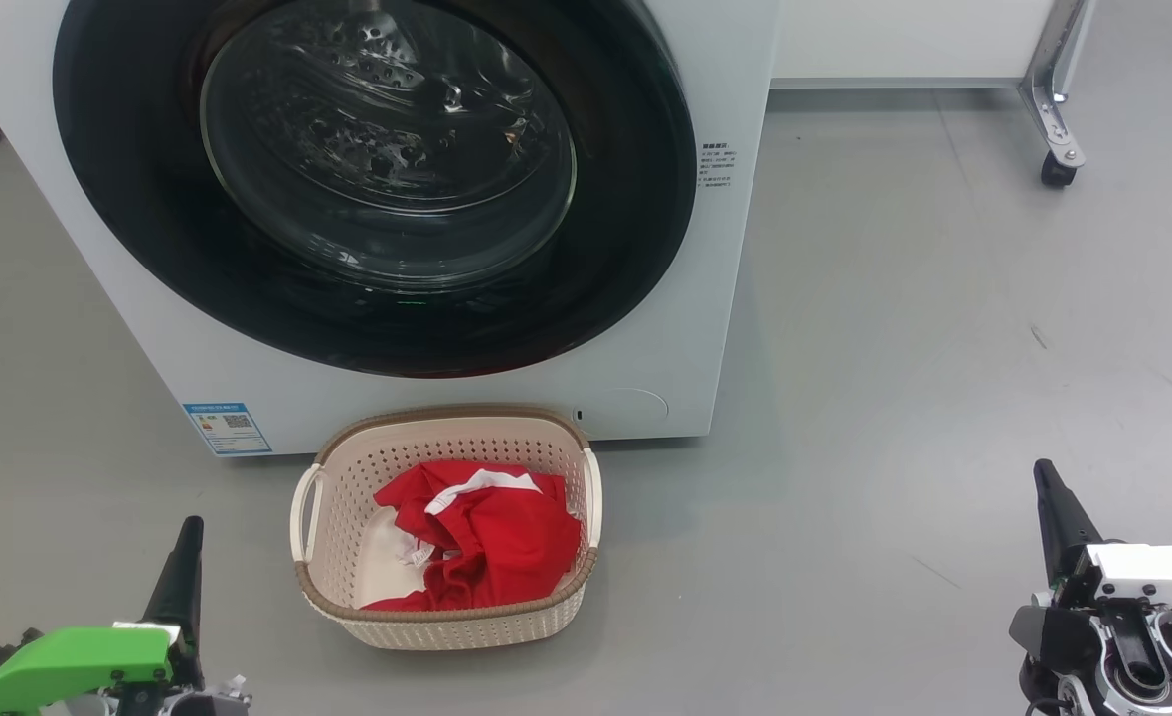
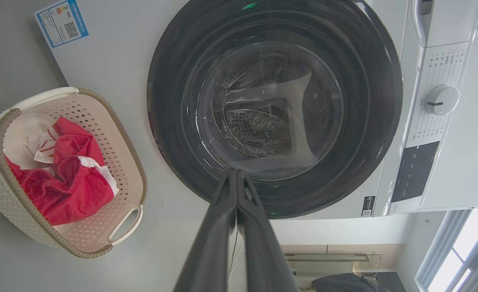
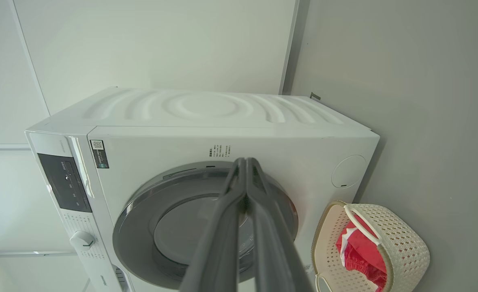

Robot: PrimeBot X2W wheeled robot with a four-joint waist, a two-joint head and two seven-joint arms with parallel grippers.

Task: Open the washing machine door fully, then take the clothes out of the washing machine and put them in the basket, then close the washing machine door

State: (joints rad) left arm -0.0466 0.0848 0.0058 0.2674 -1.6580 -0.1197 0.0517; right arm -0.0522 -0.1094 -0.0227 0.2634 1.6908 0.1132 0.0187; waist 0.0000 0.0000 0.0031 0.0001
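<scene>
Two grippers: the left gripper [image 1: 191,527] and the right gripper [image 1: 1043,469] are both clenched, fingers pressed together, with nothing between them.
Washing machine [image 1: 287,403]: a white front-loader standing on the grey floor [image 1: 894,348] and taking up the 12 o'clock part of the head view.
Washing machine door [image 1: 377,169]: shut flush against the washing machine's front. It has a glossy black rim, and the steel drum shows through the glass bowl.
Basket [image 1: 446,622]: a cream basket with a brown rim, on the floor at 6 o'clock of the washing machine door, just beside the machine's base.
Clothes [image 1: 496,537]: a red garment with white trim, lying crumpled inside the basket with a small white tag showing.
Blue label sticker [image 1: 227,428]: on the machine's lower front corner, at 10 o'clock from the basket.
Left gripper: at 7 o'clock in the head view, pointing up the frame and well apart from the basket at its 3 o'clock. In its wrist view the joined fingers aim at the door glass.
Right gripper: at 4 o'clock in the head view, over the floor, with the clothes and basket well apart at its 9 o'clock.
Dial [image 2: 440,99]: a white knob on the control strip, at 3 o'clock in the left wrist view.
Caster leg [image 1: 1055,119]: a metal leg on a wheel, at 2 o'clock in the head view.
</scene>
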